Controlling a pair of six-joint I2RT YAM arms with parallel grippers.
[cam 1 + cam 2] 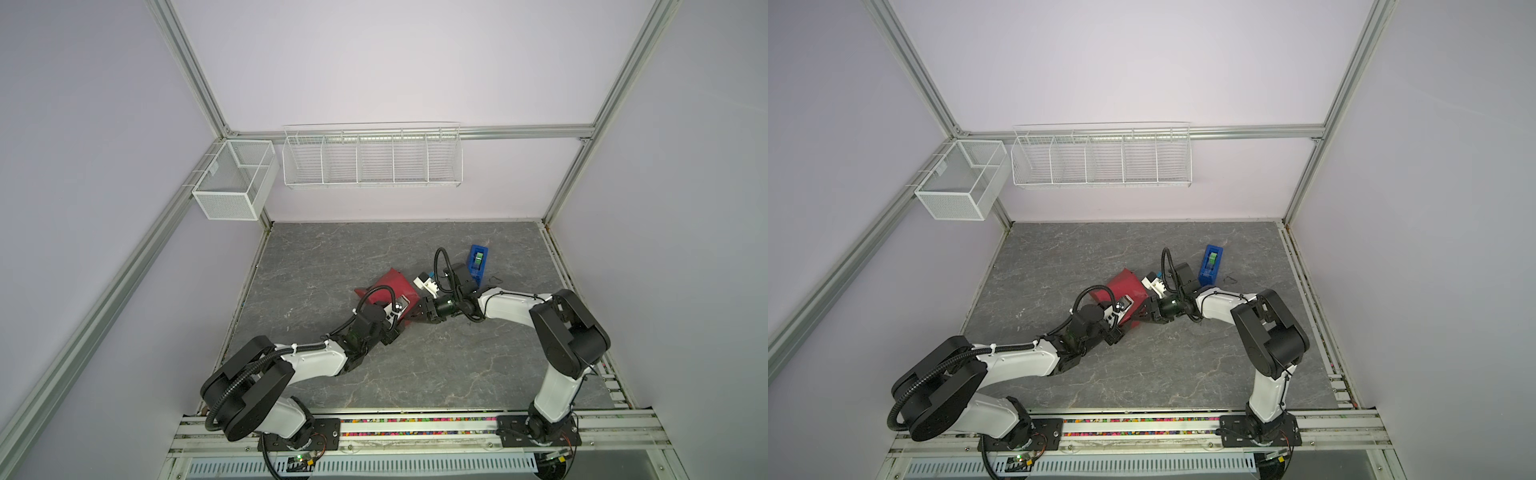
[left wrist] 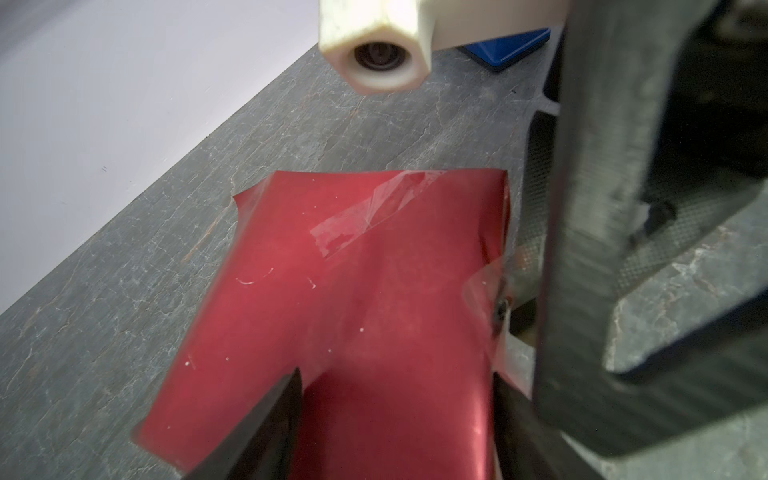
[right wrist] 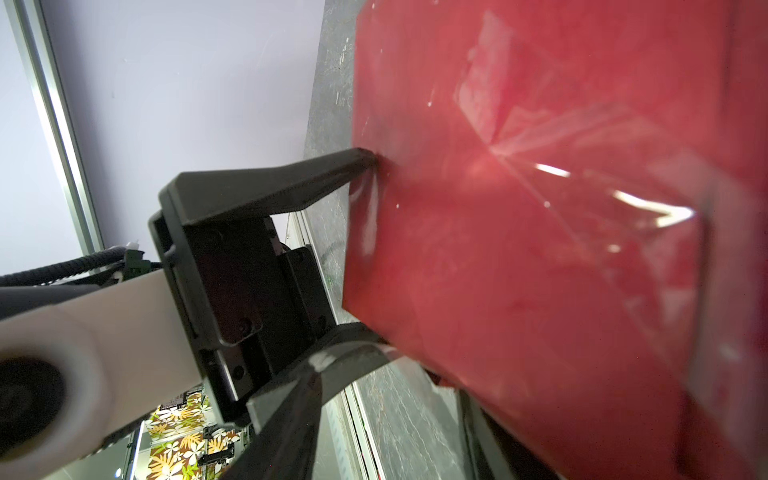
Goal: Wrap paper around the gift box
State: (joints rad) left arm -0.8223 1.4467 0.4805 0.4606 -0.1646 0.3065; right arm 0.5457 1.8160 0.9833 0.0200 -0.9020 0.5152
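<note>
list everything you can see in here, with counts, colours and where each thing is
paper: one sheet, red, mid-table, folded around a boxy shape; gift box itself hidden
clear tape: at least two strips, transparent, stuck on the paper
tape dispenser: one, blue with green roll, on the table right of the paper
small loop: one, dark, beside the dispenser; too small to identify
mesh bin: one, white, left wall
wire rack: one, white, five compartments, back wall
table: one, grey stone
left arm, right arm: white and black
left gripper: jaws closed on the paper
right gripper: jaws open, beside the paper
</note>
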